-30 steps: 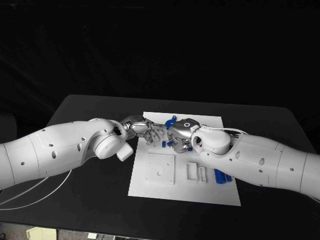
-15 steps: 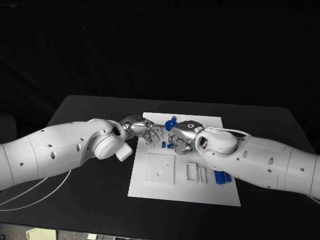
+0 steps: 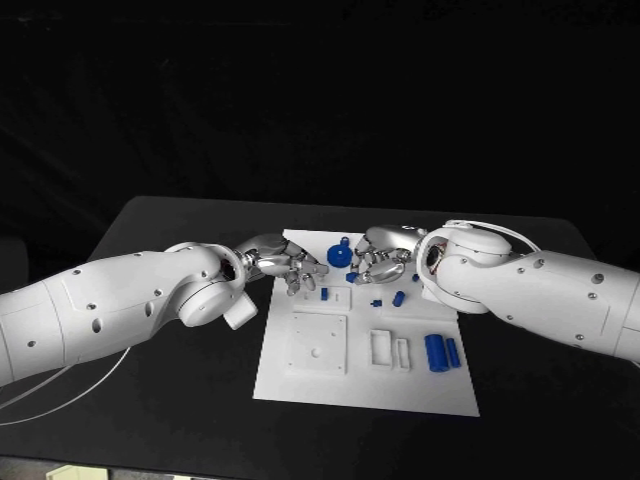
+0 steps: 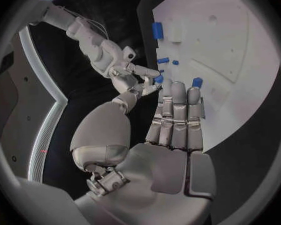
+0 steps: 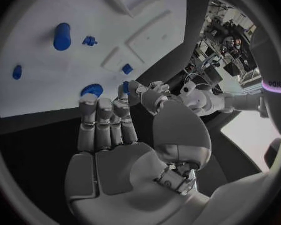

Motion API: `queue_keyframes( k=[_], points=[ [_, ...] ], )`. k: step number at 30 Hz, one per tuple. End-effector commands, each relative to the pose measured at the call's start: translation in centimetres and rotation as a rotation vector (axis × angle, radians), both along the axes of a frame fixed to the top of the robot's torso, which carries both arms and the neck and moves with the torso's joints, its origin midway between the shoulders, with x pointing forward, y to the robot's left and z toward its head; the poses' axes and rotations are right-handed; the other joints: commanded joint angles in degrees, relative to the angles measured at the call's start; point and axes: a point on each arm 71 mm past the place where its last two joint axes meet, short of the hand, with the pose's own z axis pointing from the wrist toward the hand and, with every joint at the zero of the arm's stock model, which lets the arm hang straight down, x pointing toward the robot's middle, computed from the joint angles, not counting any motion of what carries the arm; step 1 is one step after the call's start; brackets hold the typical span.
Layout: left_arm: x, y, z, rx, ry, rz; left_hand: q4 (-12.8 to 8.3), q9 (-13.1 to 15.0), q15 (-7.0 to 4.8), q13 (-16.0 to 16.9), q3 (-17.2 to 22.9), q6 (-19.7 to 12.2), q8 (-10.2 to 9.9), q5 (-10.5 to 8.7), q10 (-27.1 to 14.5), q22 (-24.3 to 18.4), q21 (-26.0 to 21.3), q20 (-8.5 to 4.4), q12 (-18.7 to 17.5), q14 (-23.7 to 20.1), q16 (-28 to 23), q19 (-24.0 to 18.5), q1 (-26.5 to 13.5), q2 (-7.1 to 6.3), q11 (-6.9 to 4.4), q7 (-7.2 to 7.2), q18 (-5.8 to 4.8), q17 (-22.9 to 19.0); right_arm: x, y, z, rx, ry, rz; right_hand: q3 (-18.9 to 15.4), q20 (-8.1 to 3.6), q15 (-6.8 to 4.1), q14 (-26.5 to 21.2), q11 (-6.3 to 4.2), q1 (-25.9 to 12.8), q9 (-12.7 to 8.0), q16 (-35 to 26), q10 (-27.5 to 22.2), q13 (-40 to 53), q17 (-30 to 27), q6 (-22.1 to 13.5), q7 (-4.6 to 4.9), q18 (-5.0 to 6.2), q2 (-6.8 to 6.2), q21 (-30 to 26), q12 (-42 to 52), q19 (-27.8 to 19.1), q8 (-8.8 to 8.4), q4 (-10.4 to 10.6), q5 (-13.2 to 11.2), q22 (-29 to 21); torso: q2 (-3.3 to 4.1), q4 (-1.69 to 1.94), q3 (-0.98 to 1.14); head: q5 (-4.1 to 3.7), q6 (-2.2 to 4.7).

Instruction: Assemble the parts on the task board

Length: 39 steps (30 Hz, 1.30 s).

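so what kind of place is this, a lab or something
Probably a robotics lab or test bench. A black table stands against a dark backdrop, holding a white task board with small blue parts, and two white robot arms reach over it.

Matt white task board (image 3: 299, 375), glossy blue plastic parts (image 3: 436, 352), matt black table (image 3: 162, 225), shiny metal hands.

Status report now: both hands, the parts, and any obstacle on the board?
Left hand part open, fingers bent, over the task board. Right hand pinches a small blue part. Other blue parts lie loose on board. No obstacle seen.
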Motion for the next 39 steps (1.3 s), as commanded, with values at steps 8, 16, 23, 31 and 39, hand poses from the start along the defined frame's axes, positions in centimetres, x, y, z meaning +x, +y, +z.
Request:
queue_keyframes(
  k=[8,16,23,31,39],
  points=[
    [-1.1,-1.9,-0.1,0.123,-0.071,-0.225,-0.03,-0.49,0.00,-0.04,-0.62,-0.46,-0.02,-0.06,0.36,0.92,0.07,-2.21,-0.07,0.45,-0.38,0.15,-0.57,-0.27,-0.05,0.25,0.45,0.02,-0.7,-0.2,0.1,0.057,0.333,0.090,-1.29,0.43,0.43,-1.49,0.34,-1.13,-0.14,0.09,-1.26,0.51,0.28,-0.15,0.43,3.01,2.21,0.11,0.13,-1.49,-0.18,-1.92,1.49,-0.03,-0.54,-0.64,0.28,-0.15,0.32],
    [-1.1,-2.6,-0.1,0.130,-0.076,-0.233,1.43,-0.95,-0.02,-0.18,-3.90,-0.85,-0.30,0.06,0.33,0.87,-0.27,-2.31,-0.38,0.43,-0.48,-0.15,-4.66,-0.29,-0.04,0.30,0.55,0.03,-0.8,-0.3,0.0,0.111,0.435,0.095,-1.34,0.52,0.49,-1.63,0.35,-1.16,-0.15,0.08,-1.41,0.59,0.33,-0.15,0.44,3.01,2.32,0.11,0.11,-1.63,-0.21,-2.02,1.68,-0.03,-0.57,-0.71,0.48,-0.12,0.08],
    [-1.3,-3.1,-0.4,0.150,-0.037,-0.263,5.82,-1.25,0.02,-0.33,-6.24,-1.28,-0.60,0.01,0.06,0.61,-0.79,-2.34,-0.68,0.36,-0.59,-0.44,-10.71,0.53,0.02,0.42,0.67,0.00,-0.9,-0.2,0.1,0.127,0.470,0.111,-1.96,0.72,0.62,-1.92,0.43,-1.48,-0.18,0.13,-1.69,0.80,0.45,-0.26,0.52,3.01,2.84,0.18,0.16,-1.93,-0.30,-2.38,2.88,0.00,-0.53,-0.69,0.46,-0.25,-0.19],
    [-1.4,-3.2,-0.5,0.139,-0.015,-0.274,9.42,-1.90,0.20,-0.12,-11.93,-2.46,-0.99,-0.01,-1.11,0.95,-1.35,-2.12,-0.87,-0.32,-0.57,-1.44,-9.95,3.07,0.22,0.73,1.67,0.34,-0.8,-0.3,0.1,0.144,0.495,0.108,-2.33,0.81,0.68,-2.04,0.46,-1.57,-0.19,0.18,-1.82,0.93,0.52,-0.31,0.54,3.01,3.14,0.24,0.19,-2.08,-0.35,-2.54,3.32,0.02,-0.54,-0.76,0.35,-0.43,-0.36],
    [-1.5,-3.5,-0.4,0.062,0.033,-0.256,11.23,-3.03,0.16,0.18,-20.89,-2.45,-0.68,0.04,-1.38,1.00,-1.66,-2.00,-0.44,-0.40,-0.82,-1.42,1.81,8.90,0.40,0.71,1.46,0.44,-0.9,0.2,0.1,0.143,0.499,0.119,-2.49,0.86,0.70,-2.10,0.48,-1.58,-0.20,0.20,-1.90,1.00,0.56,-0.35,0.55,3.01,3.25,0.27,0.21,-2.16,-0.38,-2.60,3.53,0.02,-0.51,-0.61,0.30,-0.61,-0.53]
  ],
)
